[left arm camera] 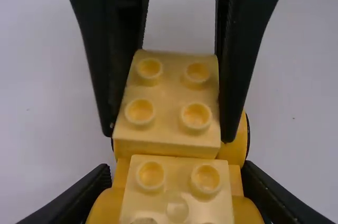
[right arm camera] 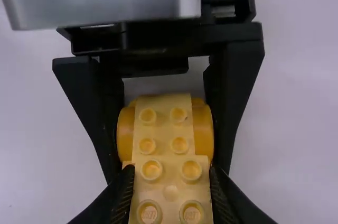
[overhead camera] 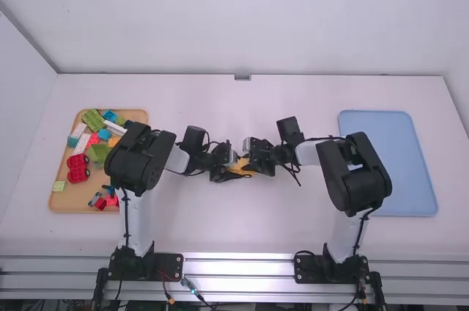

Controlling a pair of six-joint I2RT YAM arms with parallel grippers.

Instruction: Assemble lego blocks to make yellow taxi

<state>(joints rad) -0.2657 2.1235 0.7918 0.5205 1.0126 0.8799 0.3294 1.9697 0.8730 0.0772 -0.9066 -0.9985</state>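
left gripper (left arm camera: pixel 177 169) clamped on yellow body (left arm camera: pixel 178 182), right gripper (right arm camera: pixel 170 174) clamped on yellow block (left arm camera: pixel 168 96). taxi judged largely assembled; final seating unverified, release outstanding.

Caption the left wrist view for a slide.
Left gripper and right gripper, face to face, clamp the yellow build.

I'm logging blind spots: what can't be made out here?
High view: part of the brown tray, under the left arm.
High view: much of the yellow blocks, covered by left tool and right tool.
Left wrist view: their near end, cut by bottom edge.
Wrist views: their undersides, facing away.
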